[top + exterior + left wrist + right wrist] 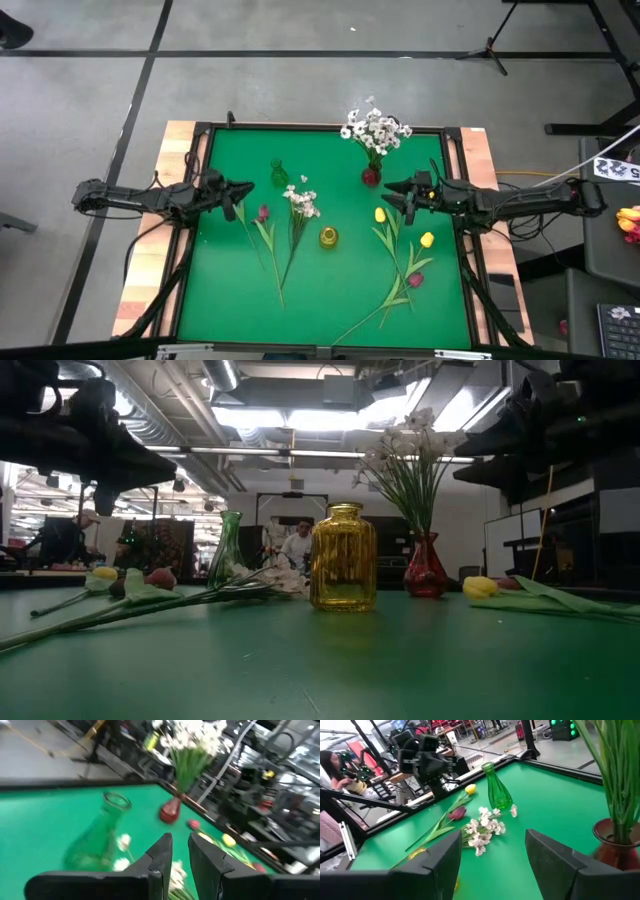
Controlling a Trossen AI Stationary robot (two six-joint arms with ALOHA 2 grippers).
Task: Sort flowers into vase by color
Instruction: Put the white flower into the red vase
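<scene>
The flowers are artificial, on long green stems. A maroon tulip and a white-blossom spray lie flat at the desk's nine o'clock, beside an empty green glass vase. The ribbed amber jar at centre is empty too. At twelve o'clock a red vase holds white blossoms. Yellow tulips lie at three o'clock. Left hand nearly pressed together, empty; right hand spread, empty.

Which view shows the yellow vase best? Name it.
The low view: the yellow vase stands upright, central and unobstructed. The high view shows only its top; neither wrist view clearly shows it.
</scene>
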